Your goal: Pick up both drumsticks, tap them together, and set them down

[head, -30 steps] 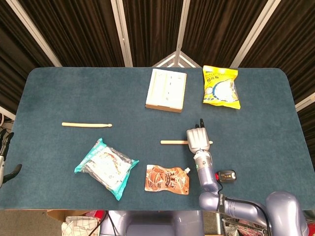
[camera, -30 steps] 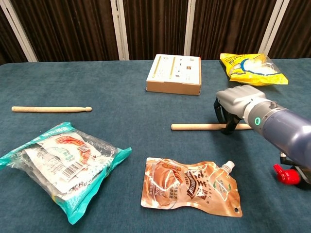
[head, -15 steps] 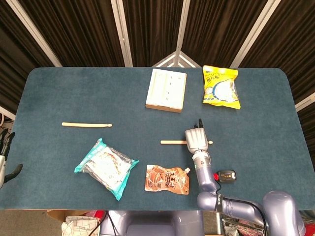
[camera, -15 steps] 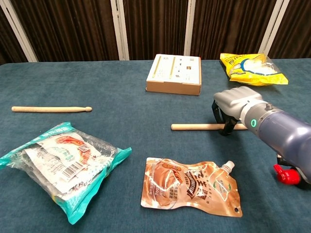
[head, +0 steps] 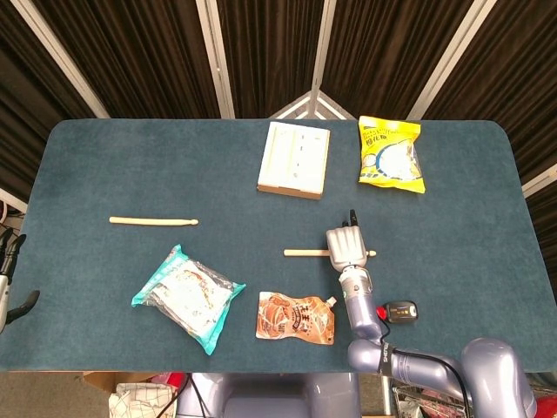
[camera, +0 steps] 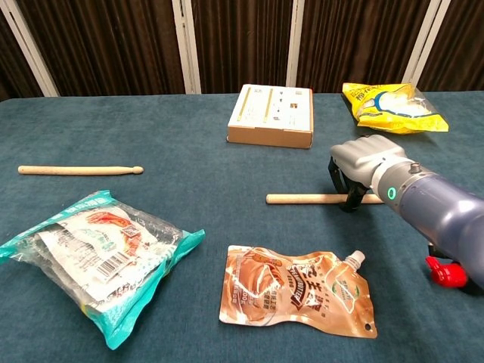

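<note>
Chest view | right hand (camera: pixel 361 168) curled over drumstick (camera: pixel 302 198) on table | grip unclear

The right hand (camera: pixel 361 162) is light grey with black fingers (camera: pixel 352 198) underneath. Behind it, the right arm (camera: pixel 442 219) is smooth, round and shiny blue-grey. A small green light ring (camera: pixel 392 193) glows near the wrist.

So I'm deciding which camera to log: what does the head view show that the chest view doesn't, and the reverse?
Only the head view shows the left hand at the table's edge and the whole black device on the table. Only the chest view shows the right hand's fingers curled around the near drumstick from the side. Both share the far drumstick, the box and the snack packs.
</note>
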`<state>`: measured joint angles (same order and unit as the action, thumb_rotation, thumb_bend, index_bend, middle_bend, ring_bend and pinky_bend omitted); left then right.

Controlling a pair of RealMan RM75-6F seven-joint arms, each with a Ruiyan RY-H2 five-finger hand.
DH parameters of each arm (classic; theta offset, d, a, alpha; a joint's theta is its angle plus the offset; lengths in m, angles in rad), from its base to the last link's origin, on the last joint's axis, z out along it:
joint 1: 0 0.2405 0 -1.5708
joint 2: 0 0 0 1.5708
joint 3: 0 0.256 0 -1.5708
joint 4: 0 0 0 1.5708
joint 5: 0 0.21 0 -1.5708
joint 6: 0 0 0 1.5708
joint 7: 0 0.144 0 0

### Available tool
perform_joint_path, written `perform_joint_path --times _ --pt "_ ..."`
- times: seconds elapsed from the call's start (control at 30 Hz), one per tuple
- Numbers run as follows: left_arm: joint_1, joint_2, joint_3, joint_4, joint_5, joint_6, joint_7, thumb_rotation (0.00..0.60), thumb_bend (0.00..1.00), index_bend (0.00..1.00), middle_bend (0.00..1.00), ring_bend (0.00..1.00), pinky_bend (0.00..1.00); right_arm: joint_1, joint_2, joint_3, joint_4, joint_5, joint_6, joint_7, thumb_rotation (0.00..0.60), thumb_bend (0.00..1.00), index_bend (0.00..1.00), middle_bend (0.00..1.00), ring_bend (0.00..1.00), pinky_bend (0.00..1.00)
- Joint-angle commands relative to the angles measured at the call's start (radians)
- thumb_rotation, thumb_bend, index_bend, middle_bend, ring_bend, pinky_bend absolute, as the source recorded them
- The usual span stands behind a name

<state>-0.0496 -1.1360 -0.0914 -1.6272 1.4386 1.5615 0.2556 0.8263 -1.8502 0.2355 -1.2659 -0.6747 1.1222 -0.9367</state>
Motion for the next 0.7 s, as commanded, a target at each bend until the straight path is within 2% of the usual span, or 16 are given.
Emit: perform_joint_path --times 0.03,0.4,0.7 --pt "0.0 0.0 0.001 0.0 0.001 0.0 0.001 0.6 0.34 0.04 0.0 0.0 0.0 -0.001 0.001 -0.002 0.001 -0.007 0.002 0.003 0.6 0.36 0.64 0.58 0.3 0.0" --pt "0.0 0.0 0.002 -0.002 0.0 0.002 0.003 0.6 0.34 0.04 0.0 0.0 0.0 -0.002 0.002 -0.013 0.0 -0.028 -0.004 0.007 0.6 0.38 0.67 0.61 0.32 0.0" --pt "0.0 0.0 0.0 0.001 -0.004 0.003 0.001 0.6 0.34 0.04 0.0 0.0 0.0 -0.007 0.017 -0.033 -0.011 -0.101 -0.011 0.049 0.6 0.4 0.68 0.62 0.33 0.0"
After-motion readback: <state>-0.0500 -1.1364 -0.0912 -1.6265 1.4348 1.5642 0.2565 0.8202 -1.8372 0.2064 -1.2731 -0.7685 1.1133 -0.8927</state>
